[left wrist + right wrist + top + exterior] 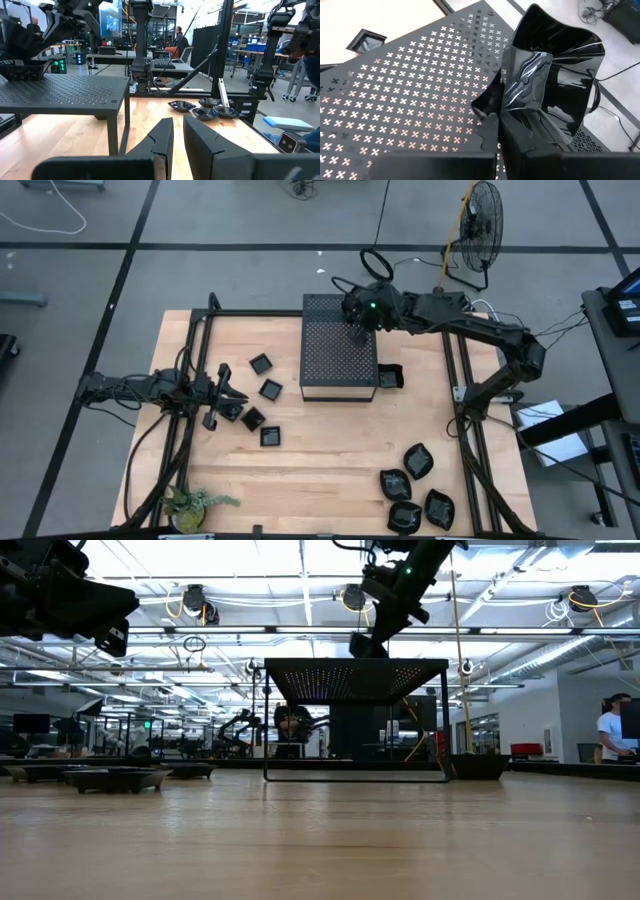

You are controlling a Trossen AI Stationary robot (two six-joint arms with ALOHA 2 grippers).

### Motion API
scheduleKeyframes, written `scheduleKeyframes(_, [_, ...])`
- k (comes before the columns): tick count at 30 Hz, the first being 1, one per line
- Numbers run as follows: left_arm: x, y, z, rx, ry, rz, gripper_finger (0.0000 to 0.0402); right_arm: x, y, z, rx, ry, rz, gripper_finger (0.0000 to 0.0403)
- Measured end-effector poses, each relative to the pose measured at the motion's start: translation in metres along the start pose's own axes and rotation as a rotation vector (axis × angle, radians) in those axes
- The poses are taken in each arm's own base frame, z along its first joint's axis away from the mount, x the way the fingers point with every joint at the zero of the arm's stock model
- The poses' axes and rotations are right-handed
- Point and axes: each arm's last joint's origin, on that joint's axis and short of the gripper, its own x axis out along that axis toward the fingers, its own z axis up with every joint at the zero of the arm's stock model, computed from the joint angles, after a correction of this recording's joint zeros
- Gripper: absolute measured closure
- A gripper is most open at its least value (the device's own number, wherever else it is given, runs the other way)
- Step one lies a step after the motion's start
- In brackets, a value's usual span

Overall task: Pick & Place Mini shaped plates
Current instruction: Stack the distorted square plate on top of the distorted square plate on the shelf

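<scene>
The right gripper (497,127) is closed on a glossy plate (550,85) above the box's (338,352) far edge. The left gripper (232,392), almost closed and empty, waits near the table's (330,450) left edge.

We see glossy black mini plates: square ones (262,364) lying at table left, leaf-shaped ones (417,461) clustered front right, one angular dish (555,85) tilted above the perforated box (410,95).

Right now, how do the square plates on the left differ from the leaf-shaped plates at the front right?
The square plates have straight edges and flat rims; the leaf-shaped plates are curved with pointed tips. The square plates lie scattered apart beside the left pincer; the leaf-shaped plates crowd close together. Both are small, black, shallow dishes resting on the wooden table.
</scene>
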Motion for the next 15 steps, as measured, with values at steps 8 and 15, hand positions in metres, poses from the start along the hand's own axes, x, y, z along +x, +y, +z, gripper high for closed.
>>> scheduleKeyframes(8, [0.0,0.0,0.0001,0.0,0.0,0.0,0.0355,0.0003,0.0001,-0.0001,0.0,0.002,0.0,0.0378])
scheduleKeyframes(15, [0.0,0.0,0.0,0.0,0.001,0.0,0.0355,0.0004,0.0002,-0.0002,-0.001,0.002,0.0,0.0374])
